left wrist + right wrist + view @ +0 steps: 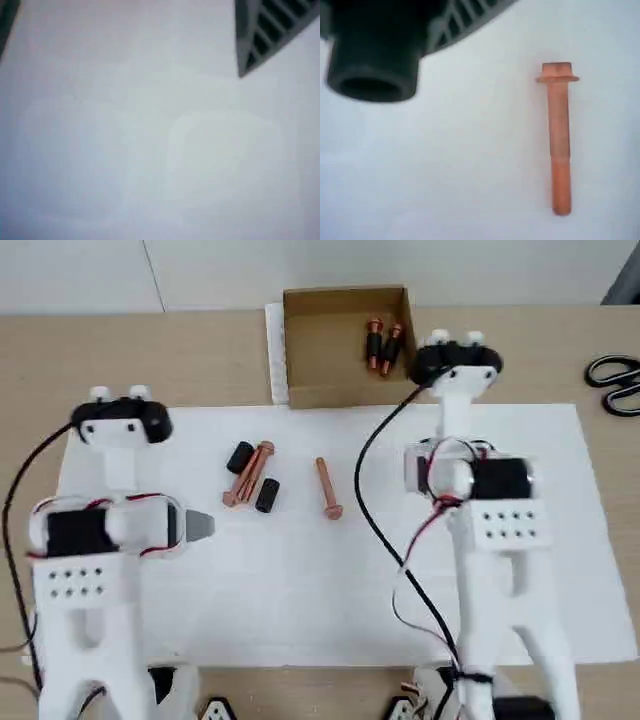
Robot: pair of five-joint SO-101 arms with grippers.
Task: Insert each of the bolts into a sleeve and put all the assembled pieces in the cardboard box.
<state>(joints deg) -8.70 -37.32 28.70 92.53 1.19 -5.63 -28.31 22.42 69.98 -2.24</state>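
Note:
My right gripper is shut on a black sleeve, held above the white mat with its open end showing. A copper bolt lies flat on the mat beside it; this is the lone bolt at mid-mat. Two more bolts lie side by side further left, with two loose black sleeves by them. The cardboard box holds two assembled pieces. My left gripper hovers low over bare mat, its fingers open with nothing between them.
The white mat covers most of the wooden table. Black scissors lie at the far right edge. The right arm stands just right of the lone bolt, with its black cable trailing across the mat.

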